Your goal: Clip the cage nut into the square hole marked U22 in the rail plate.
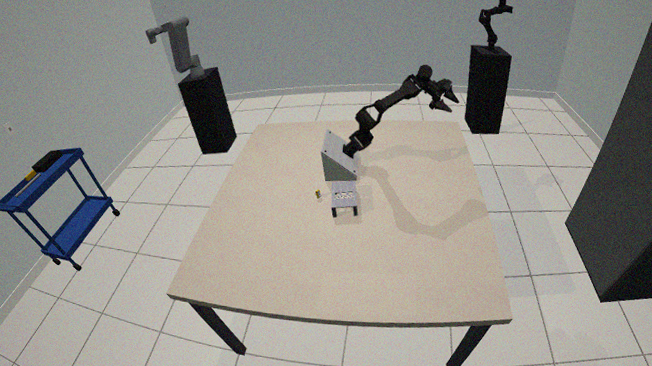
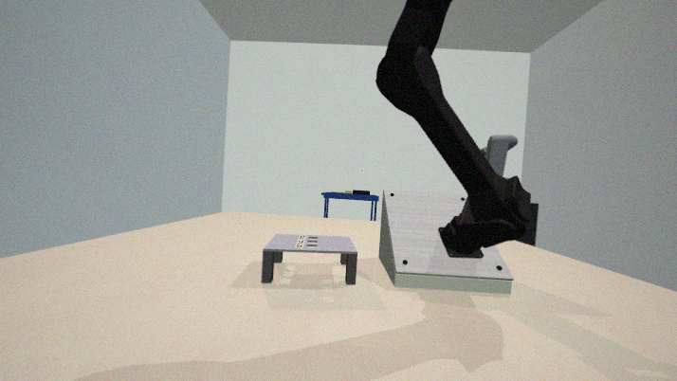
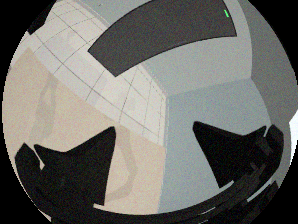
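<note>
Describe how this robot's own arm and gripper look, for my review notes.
The arm is black all over, with slim, angular links and bulkier, rounded joints; no markings or loose cables can be made out. The gripper is also black, with two matching fingers that are broad at the back and taper to blunt points. Its finer surface detail is lost in the dark.

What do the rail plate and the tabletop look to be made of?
Rail plate: probably metal, matte; thin pale grey-lilac sheet with cut square holes, though painted plastic is possible.

Tabletop: likely light wood or laminate, dull; it is warm beige with faint mottling.
</note>
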Motion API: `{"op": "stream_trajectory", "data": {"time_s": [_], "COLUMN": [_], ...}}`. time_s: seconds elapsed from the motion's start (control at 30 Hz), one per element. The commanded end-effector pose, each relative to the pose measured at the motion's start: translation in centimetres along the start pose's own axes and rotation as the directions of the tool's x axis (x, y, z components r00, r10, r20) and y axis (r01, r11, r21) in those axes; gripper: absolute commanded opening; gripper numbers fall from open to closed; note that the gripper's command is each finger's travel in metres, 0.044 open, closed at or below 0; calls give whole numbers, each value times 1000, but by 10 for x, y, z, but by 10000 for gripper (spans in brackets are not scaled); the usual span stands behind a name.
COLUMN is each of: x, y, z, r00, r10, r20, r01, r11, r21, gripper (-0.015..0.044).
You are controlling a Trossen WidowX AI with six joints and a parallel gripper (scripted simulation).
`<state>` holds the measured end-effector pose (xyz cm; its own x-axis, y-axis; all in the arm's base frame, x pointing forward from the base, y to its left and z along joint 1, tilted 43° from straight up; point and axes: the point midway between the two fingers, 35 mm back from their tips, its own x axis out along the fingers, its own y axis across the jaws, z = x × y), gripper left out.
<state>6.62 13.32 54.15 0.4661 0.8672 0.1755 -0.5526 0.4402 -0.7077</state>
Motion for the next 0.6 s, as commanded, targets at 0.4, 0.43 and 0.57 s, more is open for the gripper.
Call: {"op": "stream_trajectory", "data": {"time_s": [0.4, 0.43, 0.57], "x": [40, 47, 78], "y": [38, 42, 60], "z": [27, 27, 16], "r00": [983, 980, 971], "r10": [-175, -183, -203], "r20": [-61, -72, -125], "r01": [156, 159, 149], "r11": [958, 951, 925], "r21": [-241, -264, -349], "gripper": [440, 440, 440]}}
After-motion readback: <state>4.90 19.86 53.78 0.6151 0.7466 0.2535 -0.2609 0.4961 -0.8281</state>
